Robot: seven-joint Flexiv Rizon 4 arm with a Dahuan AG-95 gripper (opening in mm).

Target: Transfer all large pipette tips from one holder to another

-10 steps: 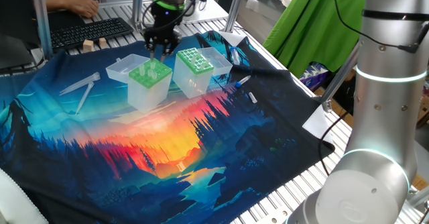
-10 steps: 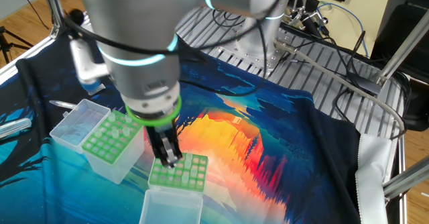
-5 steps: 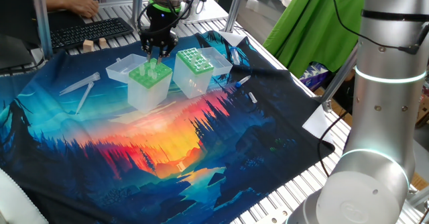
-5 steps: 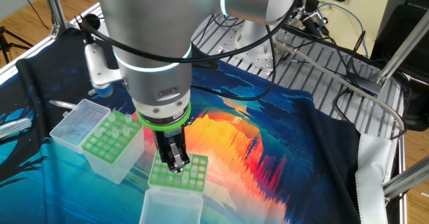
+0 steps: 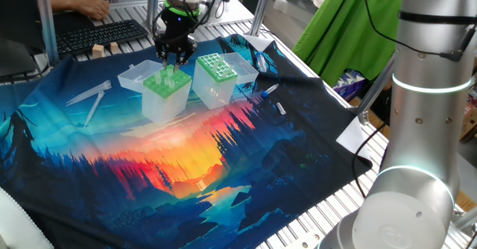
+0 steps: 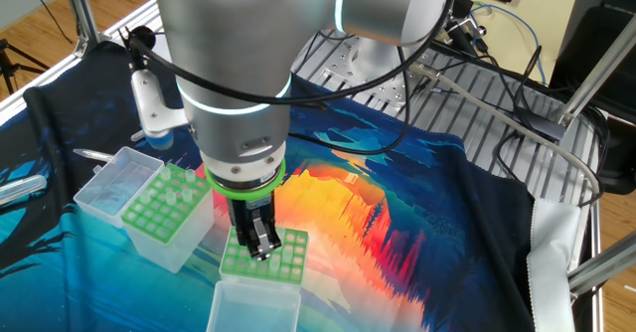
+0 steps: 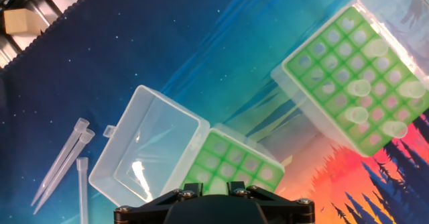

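A sunset-forest cloth (image 5: 223, 152) is covering the slatted tabletop (image 5: 320, 208), and a keyboard (image 5: 104, 34) is sitting along its far edge. The pincer (image 6: 260, 245) is hanging over the light-green holder (image 7: 234, 160); I cannot tell whether it is spread or pinching. Large pipette tips (image 7: 358, 90) are standing in the dotted holder (image 7: 322, 56) alongside, and loose tips (image 7: 64, 160) are lying on the cloth nearby.

The fingers (image 5: 173, 58) point down just above the light-green holder (image 5: 165, 91), where clear tips (image 5: 174, 73) stand up; the darker green dotted holder (image 5: 217, 76) sits just beside it on the desk's printed cloth (image 5: 223, 152)
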